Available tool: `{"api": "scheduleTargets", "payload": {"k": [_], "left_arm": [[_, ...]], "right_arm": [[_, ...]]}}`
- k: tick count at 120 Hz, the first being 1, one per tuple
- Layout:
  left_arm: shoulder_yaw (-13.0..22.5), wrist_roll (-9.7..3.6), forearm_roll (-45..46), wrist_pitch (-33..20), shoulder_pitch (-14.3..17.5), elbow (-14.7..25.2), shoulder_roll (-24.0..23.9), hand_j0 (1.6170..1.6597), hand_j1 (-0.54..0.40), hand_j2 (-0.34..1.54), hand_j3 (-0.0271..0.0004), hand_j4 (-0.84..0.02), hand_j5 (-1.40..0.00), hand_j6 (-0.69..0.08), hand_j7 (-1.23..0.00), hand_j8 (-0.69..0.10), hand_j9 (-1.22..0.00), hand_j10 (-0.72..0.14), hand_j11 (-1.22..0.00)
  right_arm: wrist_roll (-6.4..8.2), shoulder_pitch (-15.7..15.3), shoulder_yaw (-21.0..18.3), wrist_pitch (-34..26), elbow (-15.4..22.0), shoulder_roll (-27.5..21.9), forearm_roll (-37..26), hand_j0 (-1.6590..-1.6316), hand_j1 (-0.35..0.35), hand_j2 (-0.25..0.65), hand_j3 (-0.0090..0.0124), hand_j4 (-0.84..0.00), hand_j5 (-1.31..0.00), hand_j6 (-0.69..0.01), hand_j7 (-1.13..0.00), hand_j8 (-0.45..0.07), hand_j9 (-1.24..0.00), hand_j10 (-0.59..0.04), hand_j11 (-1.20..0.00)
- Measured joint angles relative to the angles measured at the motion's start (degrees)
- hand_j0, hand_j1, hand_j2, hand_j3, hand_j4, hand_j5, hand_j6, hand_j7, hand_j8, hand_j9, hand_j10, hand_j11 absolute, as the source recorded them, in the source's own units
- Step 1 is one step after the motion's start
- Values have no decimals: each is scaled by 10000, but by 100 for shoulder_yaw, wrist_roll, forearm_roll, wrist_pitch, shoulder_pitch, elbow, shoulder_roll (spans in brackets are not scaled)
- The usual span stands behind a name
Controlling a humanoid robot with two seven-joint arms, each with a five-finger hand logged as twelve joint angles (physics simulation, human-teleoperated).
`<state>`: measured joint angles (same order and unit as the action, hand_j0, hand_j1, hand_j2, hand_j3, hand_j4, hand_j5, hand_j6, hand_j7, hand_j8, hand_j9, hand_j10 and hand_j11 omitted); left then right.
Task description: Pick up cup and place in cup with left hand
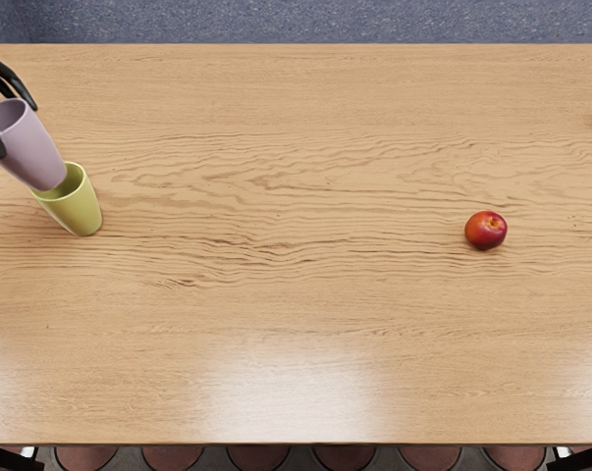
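The left hand (11, 120) reaches in at the picture's left edge, over the far left part of the tabletop (276, 294), and has a mauve cup (35, 152) in its grasp. Its dark fingers are partly bent, neither spread wide nor balled up, with the cup's upper end between them. One long finger (19, 86) comes down at the far side of the rim, its tip beside the outer wall; another digit lies across the cup's near left side. More fingers show behind the rim, partly hidden, and the rest of the hand is cut off by the picture's edge, so how firmly each one presses I cannot tell.

The mauve cup has its mouth up in the hand and its base lowest, right at the mouth of a green cup (75, 209). The base overlaps the green rim in the view; whether it is just above the opening or slightly inside, I cannot tell. Most of the mauve cup's body is outside the green one.

The green cup stands on the tabletop toward its left end, a little closer to the far edge than to the near edge. Well apart, toward the right end, lies a red apple (486, 231), roughly midway between far and near edges.
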<state>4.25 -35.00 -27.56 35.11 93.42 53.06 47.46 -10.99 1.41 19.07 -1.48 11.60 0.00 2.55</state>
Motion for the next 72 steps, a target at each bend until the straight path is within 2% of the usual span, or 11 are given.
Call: {"api": "scheduleTargets", "payload": {"k": [28,72], "left_arm": [[24,1,-9,3,9,-165,-250,16568,-1726,5136,0,-5116,-8178,-3142,-7756,-3055,-7801,-4579,-7904],[25,1,-6,2,-18,-193,-247,16566,-1765,5265,0,-5098,-8240,-3178,-7699,-3048,-7768,-4623,-7910]], "right_arm": [[0,0,3,-1,-10,0,0,-16581,-3117,-64,0,-309,-404,-308,-404,-309,-404,-310,-404],[0,0,8,-2,-21,0,0,-16581,-3117,-64,0,-309,-404,-308,-404,-309,-404,-310,-404]]}}
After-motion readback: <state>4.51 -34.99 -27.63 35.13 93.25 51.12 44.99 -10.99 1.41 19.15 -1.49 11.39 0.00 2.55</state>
